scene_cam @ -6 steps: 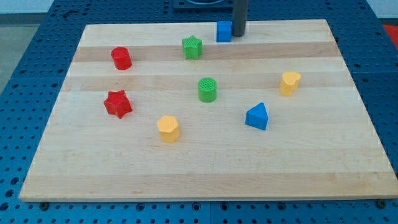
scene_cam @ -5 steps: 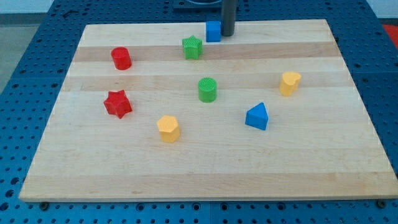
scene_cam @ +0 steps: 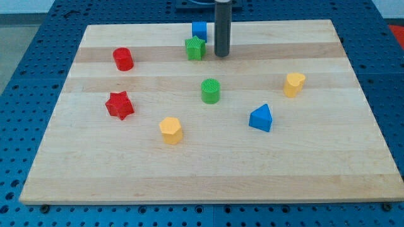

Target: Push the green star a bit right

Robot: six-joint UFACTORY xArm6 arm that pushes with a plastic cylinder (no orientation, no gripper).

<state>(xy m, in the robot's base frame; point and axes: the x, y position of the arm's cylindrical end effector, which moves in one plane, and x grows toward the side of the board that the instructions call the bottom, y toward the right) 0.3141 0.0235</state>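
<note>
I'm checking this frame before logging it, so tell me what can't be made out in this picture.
- Camera view: the rod runs off the view's top edge, so the arm above it is unseen.
- Whether my tip touches the green star on its right side: they look apart, but I cannot tell.
- The blue block: the green star covers its lower part, and whether they touch is unclear.

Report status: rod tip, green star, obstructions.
My tip just right of green star block, on the wrong side. Blue cube block touching behind star.

blue cube (scene_cam: 199,29) crowding green star (scene_cam: 196,48), my tip (scene_cam: 221,55) beside
</note>
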